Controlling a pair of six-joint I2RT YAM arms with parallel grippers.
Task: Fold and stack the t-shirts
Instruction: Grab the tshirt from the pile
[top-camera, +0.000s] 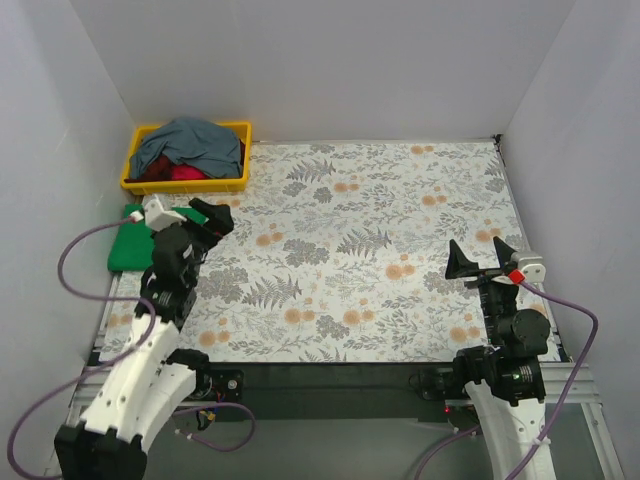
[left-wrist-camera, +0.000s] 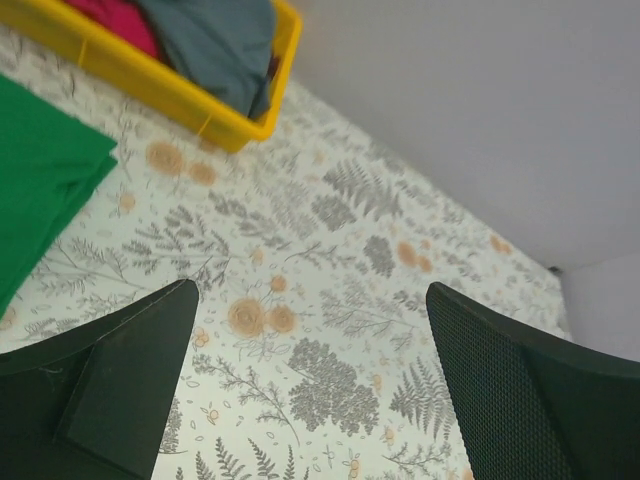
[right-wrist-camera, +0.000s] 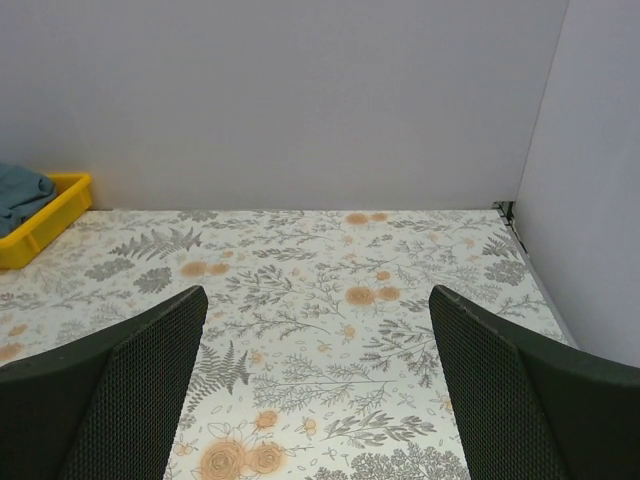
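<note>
A folded bright green t-shirt (top-camera: 128, 248) lies at the table's left edge; it also shows in the left wrist view (left-wrist-camera: 40, 180). A slate-blue t-shirt (top-camera: 190, 145) is heaped in the yellow bin (top-camera: 245, 165) over a dark red and pink one (top-camera: 180, 172); both show in the left wrist view, blue (left-wrist-camera: 215, 45) and pink (left-wrist-camera: 115, 18). My left gripper (top-camera: 207, 212) is open and empty just right of the green shirt. My right gripper (top-camera: 480, 258) is open and empty above the table's right side.
The floral table cloth (top-camera: 370, 240) covers the table. White walls close in the left, back and right. The yellow bin's corner shows at far left in the right wrist view (right-wrist-camera: 40, 225). Purple cables loop beside both arm bases.
</note>
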